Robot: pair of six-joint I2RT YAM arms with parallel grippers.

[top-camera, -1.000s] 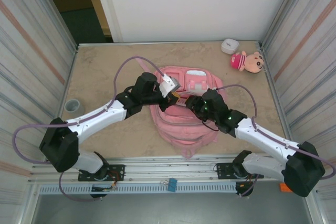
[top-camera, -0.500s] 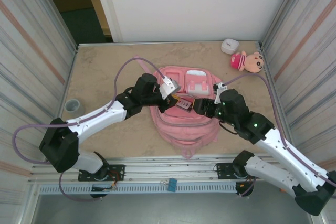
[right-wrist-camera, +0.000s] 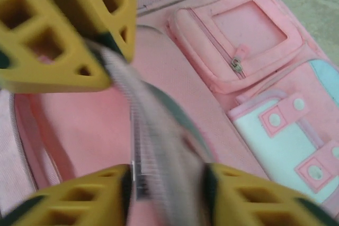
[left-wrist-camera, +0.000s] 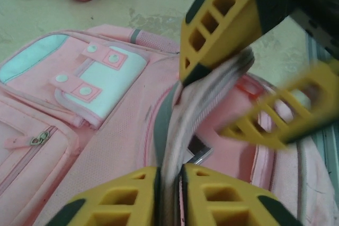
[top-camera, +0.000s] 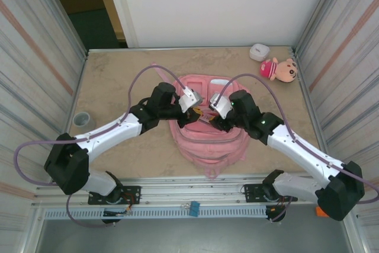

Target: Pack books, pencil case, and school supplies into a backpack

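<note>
Left pincer (left-wrist-camera: pixel 169 183) pressed onto the grey-trimmed rim (left-wrist-camera: pixel 168 130) of the main opening of the backpack (top-camera: pixel 210 146), with the fabric nipped between its two yellow fingers. The right pincer (right-wrist-camera: pixel 167 191) straddles the same rim a little further along. Fabric lies between its fingers, but blur leaves it unclear whether that grip is tight.

The backpack lies flat on the bench (top-camera: pixel 118 81) between the two arms, front pockets upward. Just inside the opening a dark flat corner shows, apparently the book (left-wrist-camera: pixel 197 151), resting in the mouth and not deep in the compartment.

The step in hand appears to be holding the mouth open so that the book can settle inside. It is done well if both pincers raise the one lip together and draw it away from the opposite lip. A pull apart along the rim would only stretch the mouth flat and shut. Soft fabric sags as soon as it is freed, so the book should lie below the zip line before either grip loosens, and the grips should let go one at a time.

The plush doll (top-camera: pixel 279 69) and a small white box (top-camera: pixel 259 51) sit at the far right corner, well apart, and play no part.
</note>
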